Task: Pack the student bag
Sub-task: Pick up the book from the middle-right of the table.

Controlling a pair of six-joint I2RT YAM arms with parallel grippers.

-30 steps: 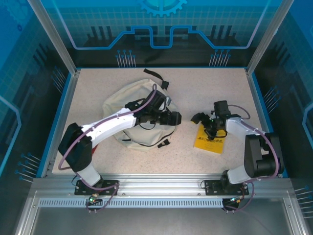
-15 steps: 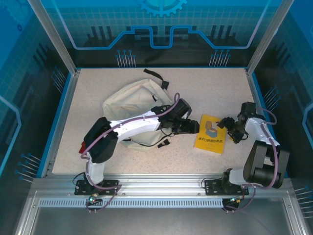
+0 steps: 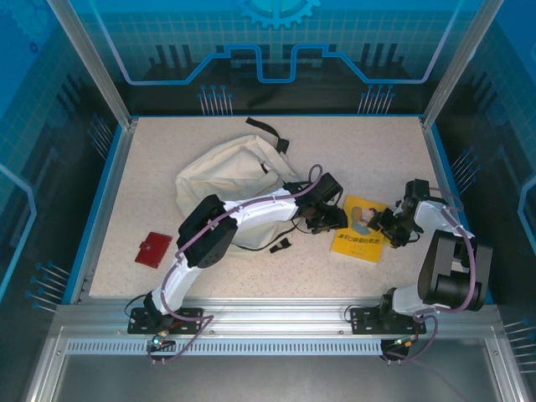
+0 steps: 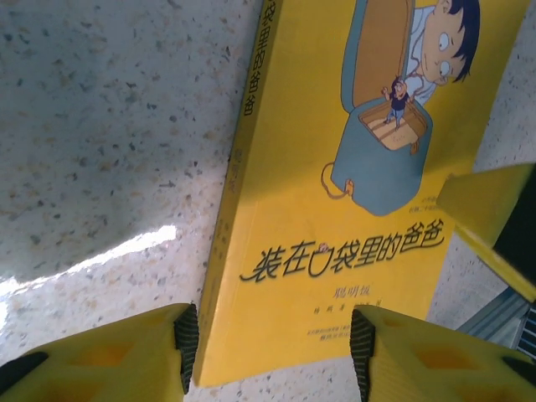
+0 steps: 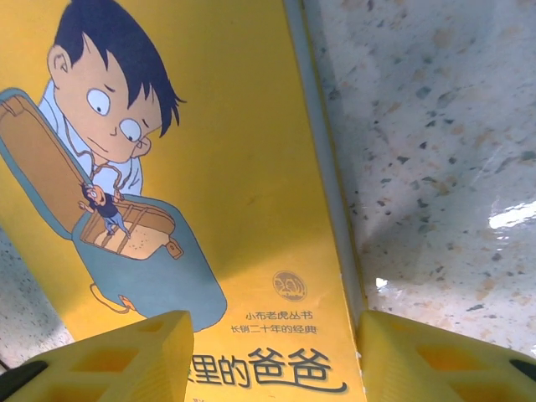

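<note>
Left pincer and right pincer are hovering half open over one yellow book;
both pulling at once could tear it.

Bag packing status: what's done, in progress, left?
Done: nothing visibly packed; the bag lies apart from both items.
In hand: left pincer and right pincer, both open, flank the yellow book, which lies flat.
Left: grip the book, then get it and the red wallet into the bag.
</note>
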